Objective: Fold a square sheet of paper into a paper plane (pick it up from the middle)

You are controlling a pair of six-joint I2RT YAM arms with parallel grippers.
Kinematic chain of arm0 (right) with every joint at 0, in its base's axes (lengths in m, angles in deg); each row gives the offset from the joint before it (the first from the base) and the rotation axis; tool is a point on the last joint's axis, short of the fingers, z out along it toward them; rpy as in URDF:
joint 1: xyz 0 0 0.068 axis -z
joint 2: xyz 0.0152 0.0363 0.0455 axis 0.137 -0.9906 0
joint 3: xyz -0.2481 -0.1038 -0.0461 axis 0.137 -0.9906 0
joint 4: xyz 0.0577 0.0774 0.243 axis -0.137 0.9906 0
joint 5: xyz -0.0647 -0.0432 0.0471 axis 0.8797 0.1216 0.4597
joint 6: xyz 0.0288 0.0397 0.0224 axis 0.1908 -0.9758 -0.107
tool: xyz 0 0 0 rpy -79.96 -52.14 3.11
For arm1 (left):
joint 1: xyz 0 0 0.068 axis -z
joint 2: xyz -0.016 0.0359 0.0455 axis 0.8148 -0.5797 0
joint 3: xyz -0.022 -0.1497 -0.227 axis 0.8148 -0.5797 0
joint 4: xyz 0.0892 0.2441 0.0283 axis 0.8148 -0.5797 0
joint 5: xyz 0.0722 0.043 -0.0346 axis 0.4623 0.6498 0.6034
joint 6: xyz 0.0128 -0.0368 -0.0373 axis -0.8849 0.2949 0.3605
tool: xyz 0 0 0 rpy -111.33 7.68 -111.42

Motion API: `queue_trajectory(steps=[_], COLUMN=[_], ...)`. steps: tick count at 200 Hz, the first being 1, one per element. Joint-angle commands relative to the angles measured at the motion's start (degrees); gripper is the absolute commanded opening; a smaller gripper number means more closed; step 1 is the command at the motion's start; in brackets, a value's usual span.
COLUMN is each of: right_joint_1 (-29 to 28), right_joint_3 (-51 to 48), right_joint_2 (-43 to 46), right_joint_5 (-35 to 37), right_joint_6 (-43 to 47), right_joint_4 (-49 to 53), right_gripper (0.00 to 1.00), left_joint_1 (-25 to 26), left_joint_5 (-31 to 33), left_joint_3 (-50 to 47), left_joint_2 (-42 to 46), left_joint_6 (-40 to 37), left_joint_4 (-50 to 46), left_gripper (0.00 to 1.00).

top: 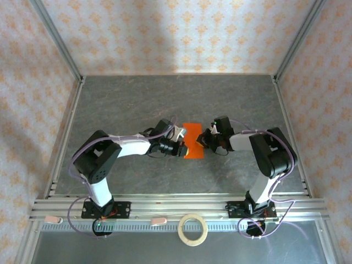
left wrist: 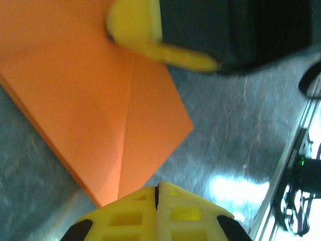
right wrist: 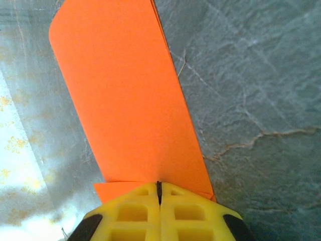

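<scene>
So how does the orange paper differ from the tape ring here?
The paper is bright orange; the ring is pale. The paper is a folded sheet with straight edges; the ring is round with an open middle. The paper sits between the left gripper and right gripper; the ring lies alone at the near edge. Both sit about centred, left to right.

Tabletop [top: 137, 99]: grey stone-look, metal-framed.
Paper plane [top: 193, 147]: orange, part-folded, tabletop ctr.
Tape ring [top: 193, 229]: pale, near edge, mid.

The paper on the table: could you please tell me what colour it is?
The paper is bright orange, shown best in the right wrist view.
</scene>
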Motion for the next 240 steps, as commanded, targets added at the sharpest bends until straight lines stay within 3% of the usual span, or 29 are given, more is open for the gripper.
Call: queue_trajectory(steps=[1, 56, 83, 128, 197, 240], right_joint_1=[0.8, 0.8, 0.8, 0.8, 0.8, 0.8], right_joint_3=[-1.7, -1.3, -1.1, -0.4, 0.6, 0.9], right_joint_2=[-2.9, -2.5, -2.6, -2.8, -2.7, -2.3], right_joint_5=[4.7, 4.8, 4.8, 4.8, 4.5, 3.9], right_joint_6=[1.1, 1.3, 1.5, 1.7, 1.6, 1.5], right_joint_4=[7.3, 8.0, 8.4, 9.1, 9.5, 9.1], right_gripper=[0.0, 0.0, 0.0, 0.0, 0.0, 0.0], left_joint_1=[-0.2, -0.2, -0.2, -0.1, -0.2, -0.1], left_joint_5=[-1.8, -1.0, 3.9, 2.0, 2.1, 4.0], left_joint_3=[2.8, -0.5, -2.9, -3.7, 1.4, 5.1], left_joint_2=[-4.2, -4.2, -1.9, 2.5, 1.2, -6.2], left_joint_6=[1.0, -5.6, -8.3, -9.4, -0.8, -0.5], left_joint_4=[0.9, -6.1, -10.3, -10.2, 0.7, -1.0], left_gripper=[0.0, 0.0, 0.0, 0.0, 0.0, 0.0])
